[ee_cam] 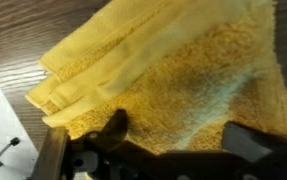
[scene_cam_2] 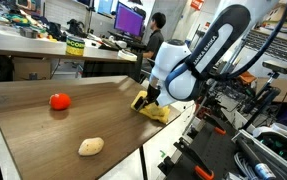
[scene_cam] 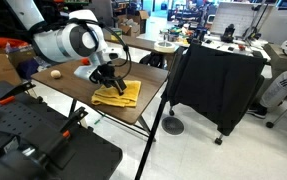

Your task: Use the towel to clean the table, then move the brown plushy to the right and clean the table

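Observation:
The yellow towel (scene_cam: pixel 121 96) lies rumpled and partly folded at the corner of the dark wood table (scene_cam: pixel 71 86). It shows in both exterior views (scene_cam_2: pixel 158 110) and fills the wrist view (ee_cam: pixel 173 65). My gripper (scene_cam: pixel 105 82) is right above the towel, at or just off its surface (scene_cam_2: pixel 150 99). Its two fingers are spread wide with towel between them (ee_cam: pixel 178 135), not closed on it. The brown plushy (scene_cam: pixel 55 73) lies on the table well away from the towel (scene_cam_2: pixel 91 146).
A red-orange ball (scene_cam_2: pixel 59 100) sits on the table (scene_cam_2: pixel 93 115) beyond the plushy. A black-draped table (scene_cam: pixel 218 80) stands close beside the towel corner. A cluttered desk (scene_cam_2: pixel 43 45) and a seated person (scene_cam_2: pixel 155 35) are behind. Black equipment (scene_cam: pixel 33 145) lies in the foreground.

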